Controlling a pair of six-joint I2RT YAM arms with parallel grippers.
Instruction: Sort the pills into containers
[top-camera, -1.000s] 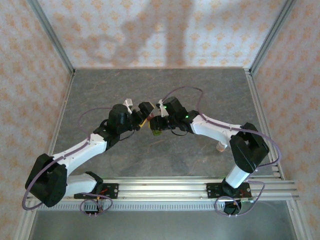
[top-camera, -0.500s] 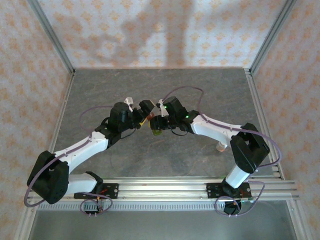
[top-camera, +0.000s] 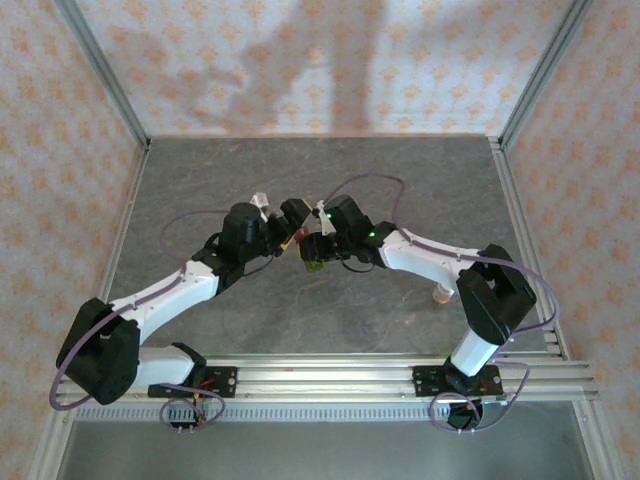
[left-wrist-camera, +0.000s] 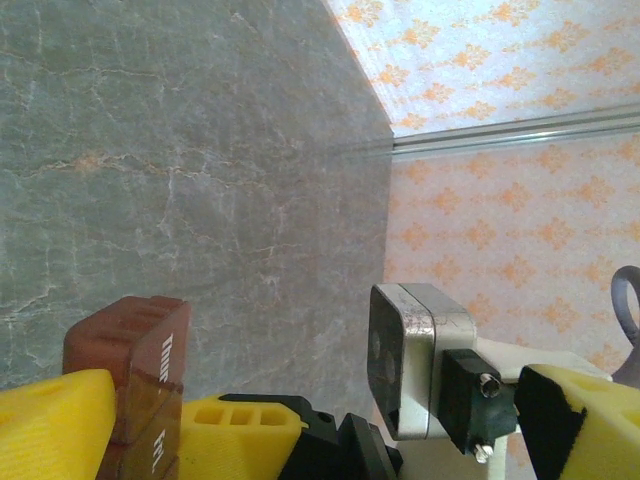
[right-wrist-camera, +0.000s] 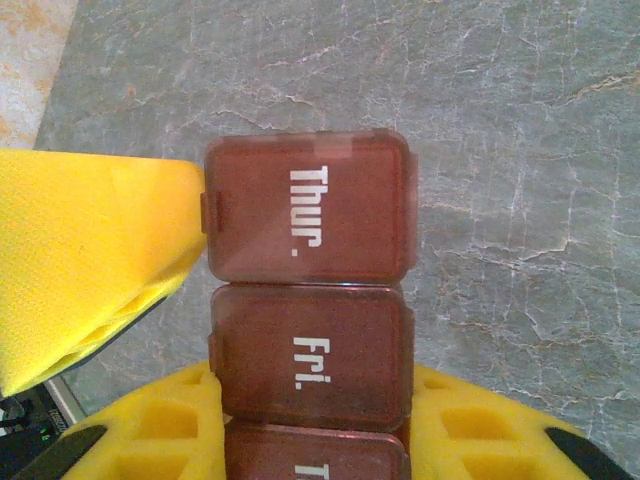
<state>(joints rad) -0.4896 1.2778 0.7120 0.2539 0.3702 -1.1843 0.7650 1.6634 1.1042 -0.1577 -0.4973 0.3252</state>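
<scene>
Over the middle of the grey marbled table (top-camera: 200, 170), grips the containers (right-wrist-camera: 310, 215) in the right gripper (right-wrist-camera: 310, 410): closed hard, yellow fingers (right-wrist-camera: 480, 440) pressed to both long sides of the reddish-brown strip at the box lettered "Fri.". Leaves the "Thur." box jutting free past the fingertips, lid toward the right wrist camera, and shows the edge of a third lid further back toward the palm. Spreads the left gripper (left-wrist-camera: 318, 410) to full width about that free end, clamping nothing: puts one yellow pad (right-wrist-camera: 90, 260) right beside the tabbed edge of the "Thur." box, touching or a hair off, cannot tell which, and sets the other pad (left-wrist-camera: 585, 420) well apart on the far side. Frames, between those two in the left wrist view, the right finger's yellow foam and a silver camera block (left-wrist-camera: 415, 360) on the right wrist. From above, finds both arms reaching in from the near edge, wrist to wrist, with the strip between them and its green end (top-camera: 313, 265) toward the near edge. Cannot tell whether the strip hangs clear of the surface. Further out, shows a small orange-and-white object (top-camera: 441, 294) on the table beside the right arm's elbow, well apart from the strip and too small to name. Beyond, closes with pale patterned walls (top-camera: 300, 60).
</scene>
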